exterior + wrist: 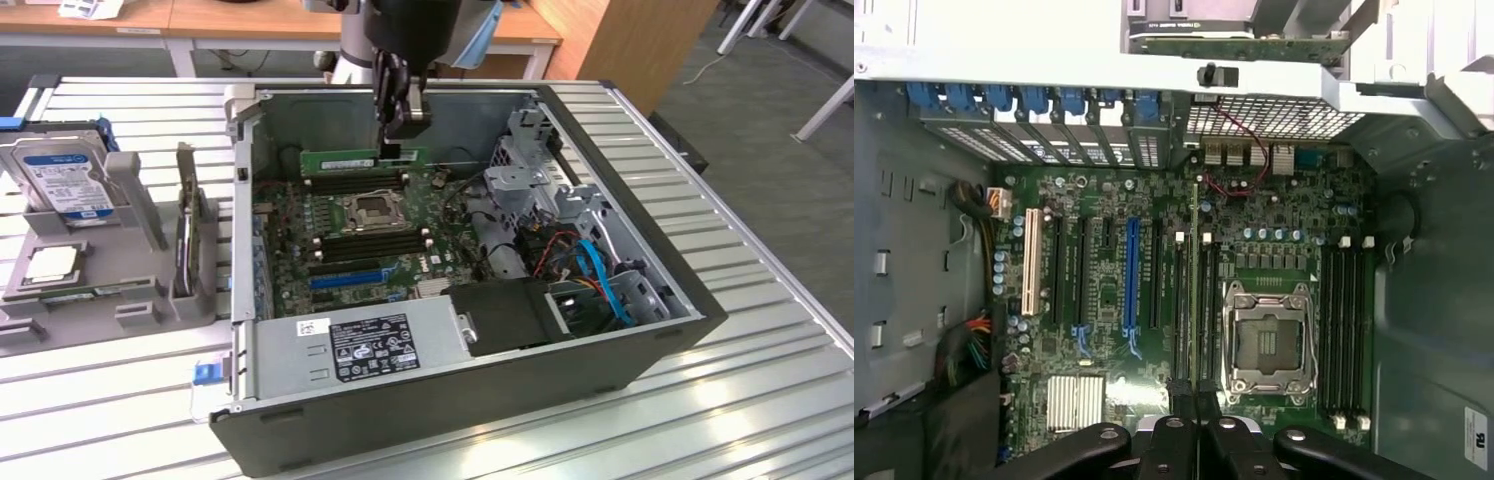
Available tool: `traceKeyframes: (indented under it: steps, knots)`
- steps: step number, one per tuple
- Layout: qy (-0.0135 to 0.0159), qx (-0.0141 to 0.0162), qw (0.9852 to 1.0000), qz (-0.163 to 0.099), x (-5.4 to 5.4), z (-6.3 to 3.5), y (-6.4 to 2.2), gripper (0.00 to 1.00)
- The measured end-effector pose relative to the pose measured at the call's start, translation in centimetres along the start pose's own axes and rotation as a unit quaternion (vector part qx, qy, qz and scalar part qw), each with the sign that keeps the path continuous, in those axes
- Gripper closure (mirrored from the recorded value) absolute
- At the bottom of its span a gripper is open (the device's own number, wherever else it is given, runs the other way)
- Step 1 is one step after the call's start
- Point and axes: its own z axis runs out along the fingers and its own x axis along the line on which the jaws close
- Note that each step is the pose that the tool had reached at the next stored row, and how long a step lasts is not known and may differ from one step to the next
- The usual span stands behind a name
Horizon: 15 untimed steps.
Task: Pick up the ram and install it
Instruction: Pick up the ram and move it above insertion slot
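The fingers [387, 125] [1172, 445] are clenched on the ram [350, 160] [1195, 300], pinching its top edge near one end so the green stick hangs level, its white label facing the near edge of the table [747, 330]. From the wrist view the ram shows edge-on as a thin line running lengthwise over the pair of black memory slots [1206, 310] just beside the processor socket [1269, 340] [371, 210]; whether it touches a slot cannot be told. Around it lies the green motherboard [300, 215] [1274, 200], set in the floor of an open computer case [467, 400] that lies on its side in the middle of the table. A gray power supply [360, 345] with a black label fills the case's near corner, and blue and red cables [601, 275] sit at the exterior view's right. The arm [400, 30] comes down from the table's far edge. Near the table's edge at the exterior view's left, a gray rack [134, 185] holds an upright hard drive [67, 180] and a square processor chip [51, 263].
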Motion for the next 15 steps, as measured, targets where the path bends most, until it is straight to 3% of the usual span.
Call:
traceKeyframes:
  steps: [15]
  knots:
    - [0.0002,0.0031,1.0000,0.000,0.0,1.14,-0.05,0.88]
